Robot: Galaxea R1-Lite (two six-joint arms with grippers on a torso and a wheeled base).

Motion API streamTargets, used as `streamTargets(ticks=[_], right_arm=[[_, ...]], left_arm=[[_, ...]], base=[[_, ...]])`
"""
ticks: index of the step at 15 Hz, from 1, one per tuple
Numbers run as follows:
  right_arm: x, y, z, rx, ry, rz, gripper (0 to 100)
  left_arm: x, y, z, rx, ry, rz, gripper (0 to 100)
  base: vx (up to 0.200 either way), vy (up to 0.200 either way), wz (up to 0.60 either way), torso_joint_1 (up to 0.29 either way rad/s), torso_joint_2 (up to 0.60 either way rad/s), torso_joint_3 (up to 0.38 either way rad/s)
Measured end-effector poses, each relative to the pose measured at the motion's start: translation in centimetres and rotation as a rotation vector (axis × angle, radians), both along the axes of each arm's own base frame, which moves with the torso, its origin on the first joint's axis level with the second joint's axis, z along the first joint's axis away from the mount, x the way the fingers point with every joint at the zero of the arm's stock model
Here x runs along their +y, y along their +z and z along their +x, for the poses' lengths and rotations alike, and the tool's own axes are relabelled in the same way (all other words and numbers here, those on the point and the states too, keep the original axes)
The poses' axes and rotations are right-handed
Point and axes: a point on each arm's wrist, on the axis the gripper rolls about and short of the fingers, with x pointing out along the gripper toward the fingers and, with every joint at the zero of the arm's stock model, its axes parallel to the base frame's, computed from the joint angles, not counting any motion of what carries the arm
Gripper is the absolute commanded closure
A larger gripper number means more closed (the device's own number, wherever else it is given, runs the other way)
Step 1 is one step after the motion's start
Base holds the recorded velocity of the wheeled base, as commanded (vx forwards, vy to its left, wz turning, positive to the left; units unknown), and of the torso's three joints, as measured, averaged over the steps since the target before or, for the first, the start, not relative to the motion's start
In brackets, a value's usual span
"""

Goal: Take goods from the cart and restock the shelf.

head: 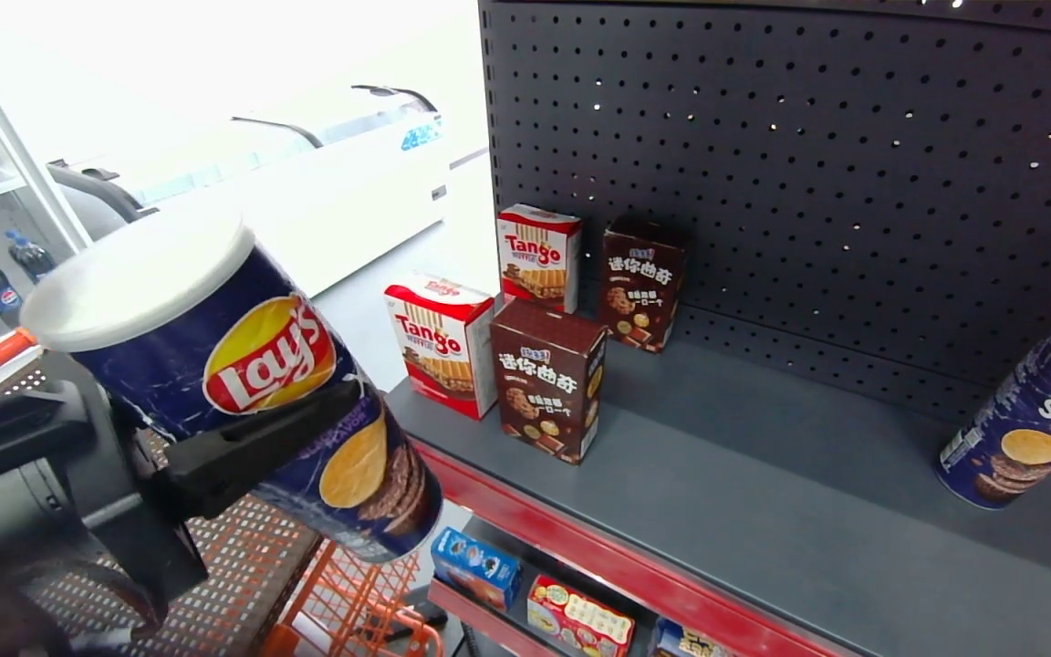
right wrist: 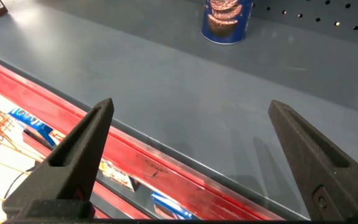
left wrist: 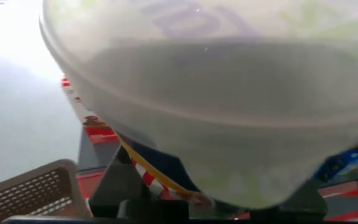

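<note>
The grey shelf (head: 763, 493) has a red front edge. Below its left corner stands the orange cart (head: 352, 593). A blue chip can (head: 243, 365) hangs tilted in the air off the shelf's left front corner, white lid pointing away from the shelf, clamped at mid-body by the left gripper (head: 306, 401). A second chip can (head: 1027, 411) stands at the shelf's right end. Two red-and-white boxes (head: 442, 345) and two brown boxes (head: 548, 379) stand at its left end. The right gripper (right wrist: 191, 104) hovers over the shelf's front edge, fingers spread wide and empty.
</note>
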Motion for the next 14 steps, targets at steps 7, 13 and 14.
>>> streamTargets(ticks=[7, 13, 14], right_arm=[[0.0, 0.0, 0.0, 0.0, 0.0, 0.0, 0], [0.0, 0.0, 0.0, 0.0, 0.001, 0.0, 0], [0.0, 0.0, 0.0, 0.0, 0.001, 0.0, 0]], left_arm=[[-1.0, -1.0, -0.1, 0.036, -0.161, 0.037, 100], [-1.7, -1.9, -0.8, 0.106, -0.219, 0.093, 100], [-1.9, -1.9, -1.0, 0.112, -0.236, 0.099, 100]], base=[[0.0, 0.0, 0.0, 0.0, 0.0, 0.0], [0.0, 0.0, 0.0, 0.0, 0.0, 0.0], [0.0, 0.0, 0.0, 0.0, 0.0, 0.0]])
